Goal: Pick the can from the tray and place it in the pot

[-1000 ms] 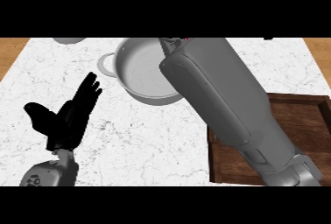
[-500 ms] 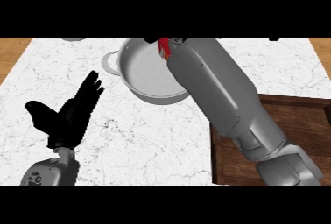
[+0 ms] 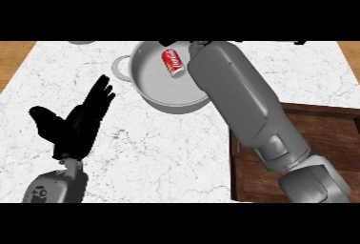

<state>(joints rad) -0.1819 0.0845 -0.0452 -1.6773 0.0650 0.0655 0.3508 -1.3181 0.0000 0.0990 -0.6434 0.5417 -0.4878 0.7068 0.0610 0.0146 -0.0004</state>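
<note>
A red can (image 3: 172, 62) lies on its side inside the grey metal pot (image 3: 153, 95) at the back of the white marble counter. My right forearm runs from the lower right up along the pot's right side. Only dark bits of my right hand (image 3: 184, 44) show, at the view's top edge just above the can, and I see no contact with the can. The dark wooden tray (image 3: 320, 125) sits at the right, partly under that forearm, and what shows of it holds nothing. My left hand (image 3: 74, 125) rests open at the left, fingers pointing up.
The pot's side handle (image 3: 121, 67) sticks out to the left. A strip of wooden floor (image 3: 14, 57) shows past the counter's left edge. A grey object (image 3: 79, 42) is cut off at the top left.
The red can, earlier at my right hand over the pot's rim, now lies in the pot. My right forearm has shifted right, uncovering the pot's inside. My left hand has not moved.
</note>
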